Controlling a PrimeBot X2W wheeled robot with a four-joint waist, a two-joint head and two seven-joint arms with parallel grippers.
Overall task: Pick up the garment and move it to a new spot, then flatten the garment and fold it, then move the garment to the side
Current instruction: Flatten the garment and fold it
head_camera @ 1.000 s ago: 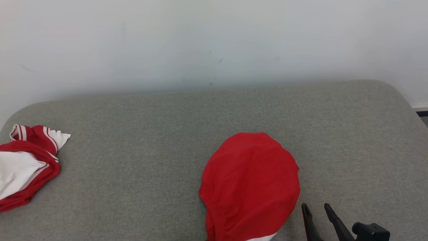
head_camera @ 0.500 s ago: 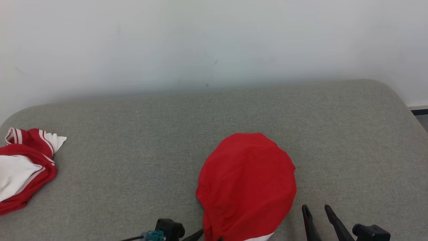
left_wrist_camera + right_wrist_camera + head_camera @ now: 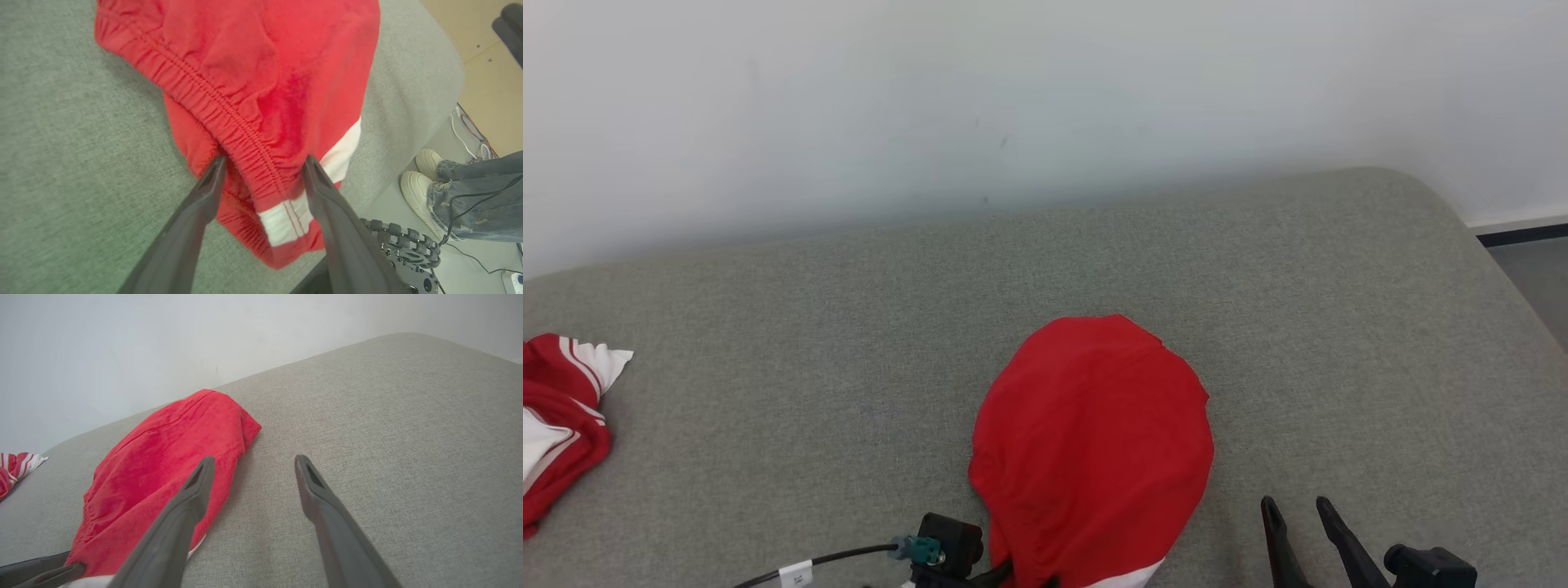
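Head view: red fabric garment with a white band [image 3: 1090,441] is seen heaped in a rounded mound at the near middle of the grey upholstered cushion [image 3: 849,310]; a crumpled red-and-white striped cloth [image 3: 560,408] is noted well apart at the left edge. The right gripper [image 3: 1295,506] is spread wide, nothing held, just right of the garment

Left wrist view: the left gripper [image 3: 264,161] is spread, tips set either side of the gathered elastic waistband [image 3: 229,122], not clamped

Right wrist view: bare cushion is seen between the spread jaws
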